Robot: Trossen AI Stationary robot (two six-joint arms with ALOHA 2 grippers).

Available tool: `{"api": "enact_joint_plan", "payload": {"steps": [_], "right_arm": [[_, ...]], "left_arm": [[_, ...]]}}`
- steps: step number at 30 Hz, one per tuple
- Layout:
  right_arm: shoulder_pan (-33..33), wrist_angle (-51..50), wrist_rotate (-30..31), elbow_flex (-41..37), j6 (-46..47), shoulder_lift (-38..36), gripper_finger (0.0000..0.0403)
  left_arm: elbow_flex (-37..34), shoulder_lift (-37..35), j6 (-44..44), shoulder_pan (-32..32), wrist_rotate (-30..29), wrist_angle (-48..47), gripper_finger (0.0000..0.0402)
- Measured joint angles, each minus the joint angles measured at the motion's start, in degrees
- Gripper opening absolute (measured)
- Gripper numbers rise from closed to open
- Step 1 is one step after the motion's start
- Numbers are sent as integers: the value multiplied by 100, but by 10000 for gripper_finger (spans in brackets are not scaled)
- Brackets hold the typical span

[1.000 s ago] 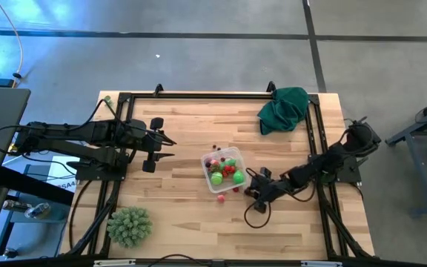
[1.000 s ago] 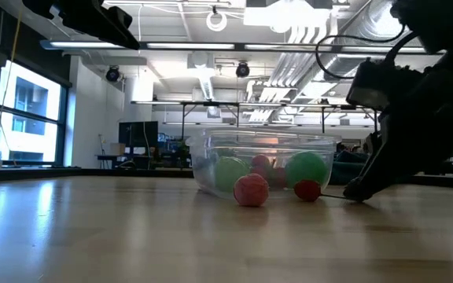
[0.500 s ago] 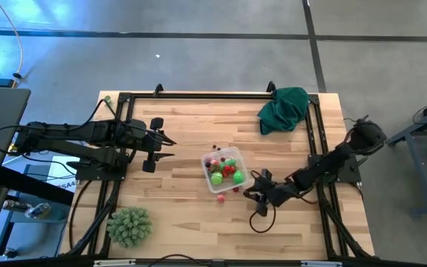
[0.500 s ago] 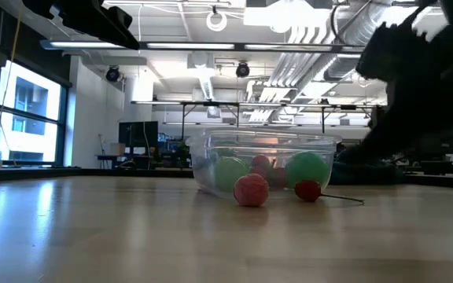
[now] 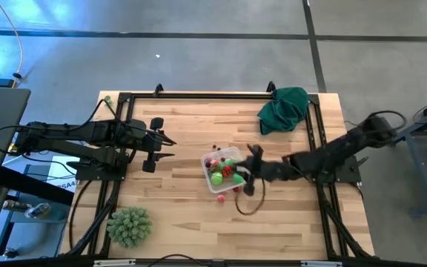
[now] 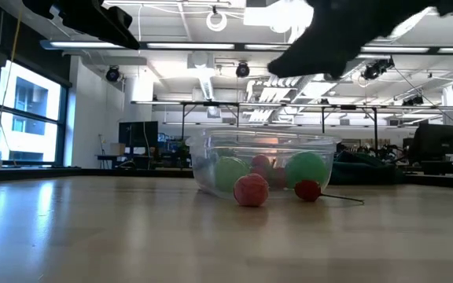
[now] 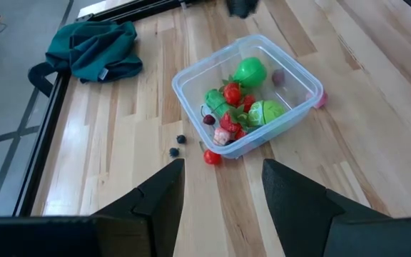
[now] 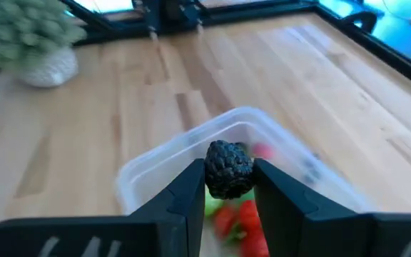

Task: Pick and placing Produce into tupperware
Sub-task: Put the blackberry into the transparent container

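The tupperware (image 5: 224,171) is a clear box on the table's middle, holding bright green and red produce (image 7: 242,100). Loose pieces lie on the table around it: a pink ball (image 6: 251,190), a red berry (image 6: 307,189) and tiny dark ones (image 7: 177,145). My right gripper (image 5: 245,170) hangs over the box's right rim (image 8: 191,153), shut on a dark bumpy berry (image 8: 228,169). In the low view it shows as a dark shape (image 6: 344,31) well above the box (image 6: 262,161). My left gripper (image 7: 223,193) waits open at the table's left (image 5: 158,145). My right gripper pinches the dark bumpy berry (image 8: 228,171) by its two sides, between the ends of its fingers (image 8: 191,187). The fingers reach in from the table's right side, slanting down. The berry is lifted clear, above the tupperware.
A spiky pale-green potted plant stands at the near left corner. A dark green cloth (image 5: 282,109) lies at the far right corner. Black frame rails (image 5: 199,95) run along the table's edges. Bare wood lies near the box's near side.
My right gripper has risen from the table just right of the box and moved left and toward the far edge, over the box's right rim, carrying the dark berry. The loose pink ball and red berry have stayed put.
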Motion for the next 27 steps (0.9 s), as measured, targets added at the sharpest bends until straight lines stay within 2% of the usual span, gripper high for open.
{"api": "enact_joint_plan", "payload": {"steps": [6,12,18,27], "right_arm": [[-1009,-1784,-1132,1060,-4,497,93],[-1489,-2244,-1987,1531,-21,1305,93],[-1620,-2234,-2151,1681,22,1878,94],[-1631,-2259,-2270,1700,151,2069,94]], "left_arm": [[0,0,-2,0,0,0,179],[0,0,0,-2,1,0,179],[0,1,-2,-2,1,-1,179],[0,0,-1,-2,0,0,179]]}}
